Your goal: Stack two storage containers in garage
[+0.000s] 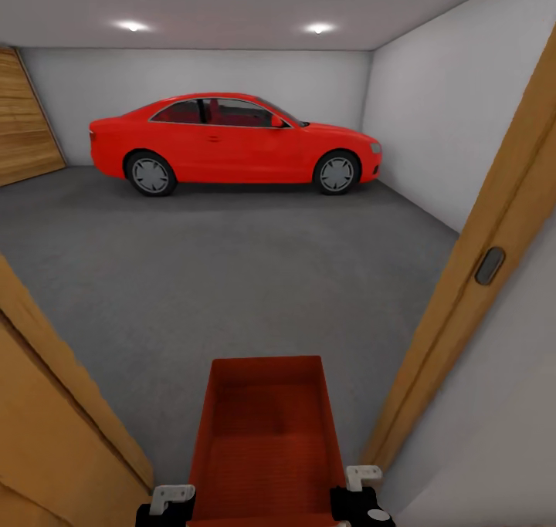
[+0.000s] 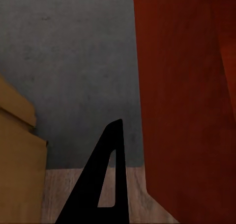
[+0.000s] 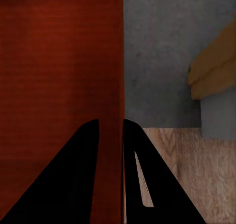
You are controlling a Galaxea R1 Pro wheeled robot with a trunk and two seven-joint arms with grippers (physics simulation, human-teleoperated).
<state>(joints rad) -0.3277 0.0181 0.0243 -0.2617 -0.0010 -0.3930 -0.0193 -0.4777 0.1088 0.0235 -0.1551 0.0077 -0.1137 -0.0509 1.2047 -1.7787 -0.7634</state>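
Observation:
One orange-red open-top storage container point(image 1: 266, 442) hangs low in front of me, held between both arms, with its ribbed bottom showing. My left gripper point(image 1: 171, 500) grips its left wall; in the left wrist view one black finger point(image 2: 105, 184) lies outside that wall point(image 2: 187, 111) and the other is hidden. My right gripper point(image 3: 111, 122) is shut on the right wall point(image 3: 59, 62), one finger on each side. Ahead lies the garage with its dark grey concrete floor point(image 1: 232, 265).
I stand in a doorway: a wooden door frame point(image 1: 479, 265) is close on the right and a wooden door leaf point(image 1: 46, 403) on the left. A red car point(image 1: 232, 141) is parked along the far wall. Light wood planks point(image 3: 196, 175) lie under the grippers.

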